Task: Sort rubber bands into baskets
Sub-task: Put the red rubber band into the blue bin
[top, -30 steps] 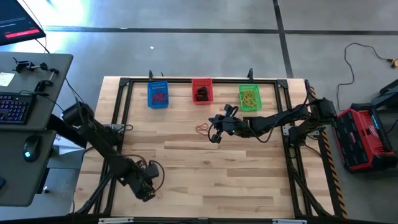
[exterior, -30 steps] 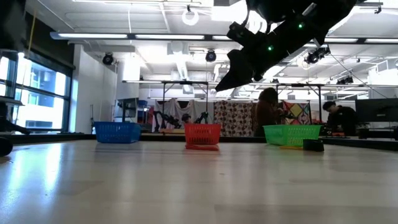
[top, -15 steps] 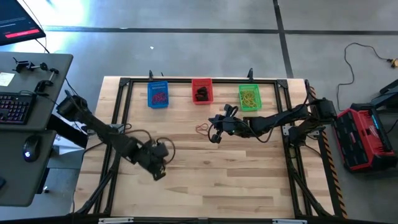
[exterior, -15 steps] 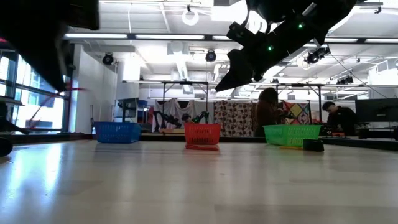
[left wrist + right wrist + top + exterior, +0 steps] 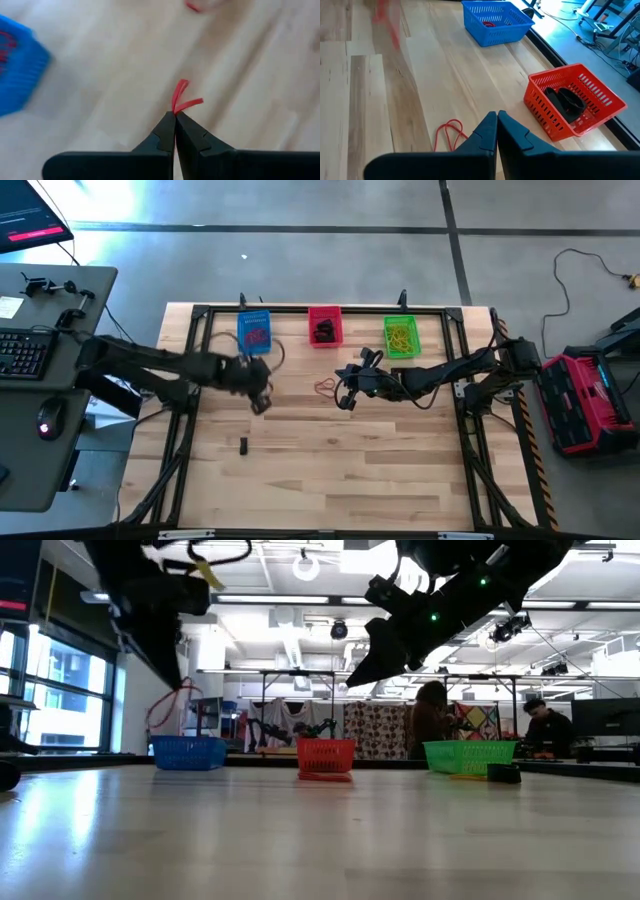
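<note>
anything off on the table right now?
Nothing spilled or damaged. Two strays: a red rubber band lies loose on the wood before the red basket, and a small dark item sits alone nearer the front; what it is I can't tell. The left gripper holds a red band.

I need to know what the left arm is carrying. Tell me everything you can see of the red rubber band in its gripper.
The red rubber band is a thin, flat loop that looks like soft rubber. It is pinched between the shut fingers of the left gripper, and a short folded part sticks out past the tips. The low view shows the rest hanging below as a slack loop. It is held in the air above the wooden table, near the blue basket, and touches only the fingers.
</note>
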Available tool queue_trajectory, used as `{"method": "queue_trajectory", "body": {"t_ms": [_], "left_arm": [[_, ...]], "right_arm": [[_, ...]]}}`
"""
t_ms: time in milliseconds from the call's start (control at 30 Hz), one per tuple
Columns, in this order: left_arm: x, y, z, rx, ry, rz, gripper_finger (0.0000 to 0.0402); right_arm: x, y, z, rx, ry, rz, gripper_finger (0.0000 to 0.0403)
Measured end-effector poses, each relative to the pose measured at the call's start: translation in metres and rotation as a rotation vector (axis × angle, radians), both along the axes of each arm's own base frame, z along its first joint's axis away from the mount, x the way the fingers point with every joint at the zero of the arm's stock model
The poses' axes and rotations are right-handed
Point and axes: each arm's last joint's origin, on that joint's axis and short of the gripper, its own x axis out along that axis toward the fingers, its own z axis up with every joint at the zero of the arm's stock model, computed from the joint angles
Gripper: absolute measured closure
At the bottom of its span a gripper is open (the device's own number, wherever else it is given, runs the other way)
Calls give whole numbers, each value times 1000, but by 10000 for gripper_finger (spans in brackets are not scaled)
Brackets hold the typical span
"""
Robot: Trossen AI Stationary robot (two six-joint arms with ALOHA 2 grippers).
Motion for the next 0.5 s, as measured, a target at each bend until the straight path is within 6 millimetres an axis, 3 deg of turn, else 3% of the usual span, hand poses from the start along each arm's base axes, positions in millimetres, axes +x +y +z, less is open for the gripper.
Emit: {"method": "queue_trajectory", "body": {"t_ms": [300, 500], "left_arm": [[-10, 82, 3, 27, 18, 144, 401], [-27, 133, 6, 97, -13, 271, 401]], "right_arm": [[0, 0, 0, 5, -2, -1, 402], [0, 0, 0, 10, -2, 4, 402]]}}
